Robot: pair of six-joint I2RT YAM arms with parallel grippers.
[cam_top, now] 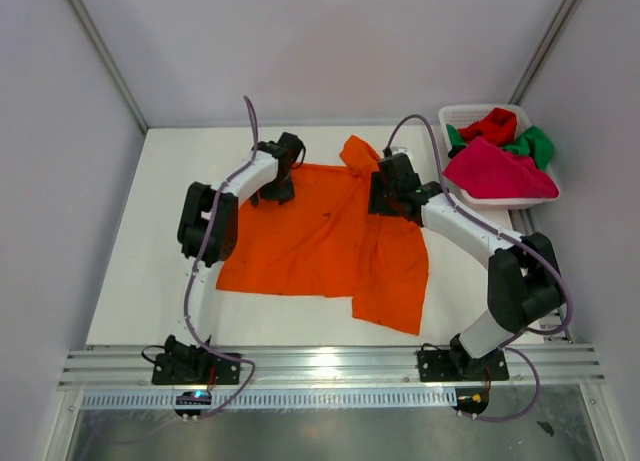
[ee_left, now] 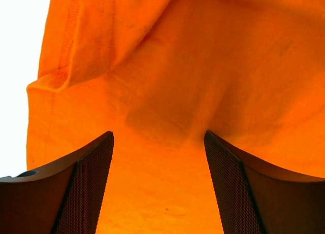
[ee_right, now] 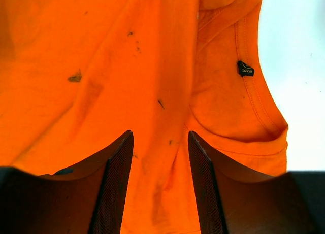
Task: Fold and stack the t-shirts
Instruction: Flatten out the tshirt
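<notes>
A bright orange t-shirt (cam_top: 320,241) lies spread on the white table, rumpled along its right side. My left gripper (cam_top: 283,188) is down at the shirt's far left corner. In the left wrist view its jaws (ee_left: 158,135) stand open over flat orange cloth (ee_left: 167,81), beside a hemmed edge (ee_left: 61,66). My right gripper (cam_top: 386,197) is at the far right, near the collar. It is open too (ee_right: 160,133), with a soft crease of cloth between the fingers and the collar with its size label (ee_right: 245,68) just to the right. Magenta-pink (cam_top: 497,173), red (cam_top: 492,126) and green (cam_top: 535,143) t-shirts lie heaped in the basket.
A white lattice basket (cam_top: 450,112) stands at the table's far right corner. Grey walls close in the table on three sides. The arms' bases are bolted to a metal rail (cam_top: 330,366) along the near edge.
</notes>
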